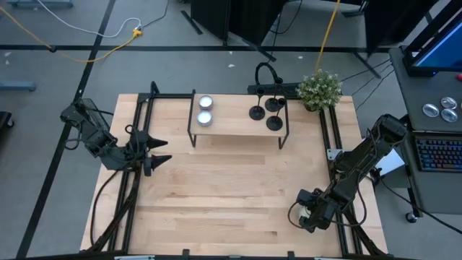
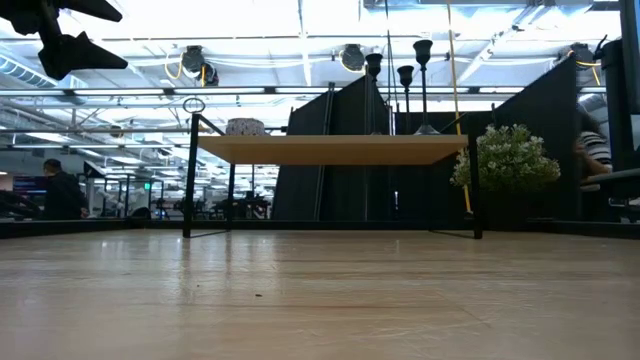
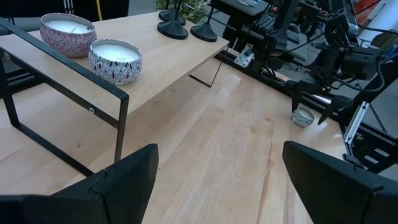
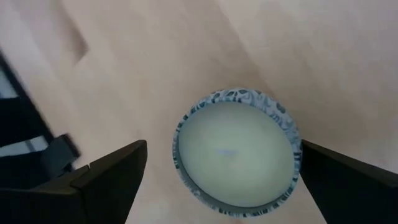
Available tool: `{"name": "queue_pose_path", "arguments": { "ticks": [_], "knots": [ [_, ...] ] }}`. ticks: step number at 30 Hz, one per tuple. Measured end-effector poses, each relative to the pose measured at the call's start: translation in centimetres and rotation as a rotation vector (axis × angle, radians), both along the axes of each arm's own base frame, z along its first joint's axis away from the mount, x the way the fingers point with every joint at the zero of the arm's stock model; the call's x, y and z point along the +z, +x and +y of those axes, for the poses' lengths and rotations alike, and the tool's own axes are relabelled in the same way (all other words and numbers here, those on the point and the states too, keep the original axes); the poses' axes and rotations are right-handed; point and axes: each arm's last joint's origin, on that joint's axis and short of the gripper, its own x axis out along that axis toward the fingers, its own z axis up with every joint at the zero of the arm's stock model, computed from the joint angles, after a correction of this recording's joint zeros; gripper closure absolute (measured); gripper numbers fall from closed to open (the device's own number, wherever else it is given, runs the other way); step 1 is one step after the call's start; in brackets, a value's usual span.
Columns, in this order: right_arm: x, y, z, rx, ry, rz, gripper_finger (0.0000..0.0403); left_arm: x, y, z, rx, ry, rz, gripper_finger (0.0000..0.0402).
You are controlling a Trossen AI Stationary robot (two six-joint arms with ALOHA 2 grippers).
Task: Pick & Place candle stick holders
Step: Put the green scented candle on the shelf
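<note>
The wooden table fills the middle of the high view, its near edge cut off by the frame; a low shelf on thin black legs stands toward twelve o'clock on it; a small potted plant sits at the table's one o'clock corner, its pot hidden under the leaves. The left arm lies at nine o'clock, bent at the elbow and reaching inward, well above the wood; the left gripper points toward three o'clock with its fingers spread wide and nothing between them. The right arm folds down at about four o'clock, wrist turned straight down; the right gripper hangs over a patterned candle, its fingers spread to either side of the rim; whether they touch the rim cannot be told, and from the high view this candle is mostly hidden under the wrist. The three candle stick holders stand clustered on the shelf's right end, at roughly one o'clock, bases nearly touching; from the low view only their stems and cups rise above the shelf edge, the bases hidden. Two more patterned candles sit on the shelf's left end, one just behind the other. Beyond the table the low view shows people, dim and hard to make out.
</note>
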Motion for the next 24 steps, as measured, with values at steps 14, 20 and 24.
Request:
{"name": "queue_pose_path", "arguments": {
  "ticks": [14,20,24],
  "knots": [
    [0.15,0.18,0.24,0.055,0.01,-0.039,0.0005,0.01,0.0,0.0,0.001,-0.004,-0.001,0.005],
    [0.1,0.11,0.15,0.055,0.0,-0.031,0.0005,0.0,0.0,0.0,0.0,-0.002,-0.001,0.005],
    [-0.01,-0.01,-0.01,0.031,-0.01,-0.009,0.0005,0.0,0.0,0.0,0.0,-0.001,-0.001,0.005]
  ]
}}
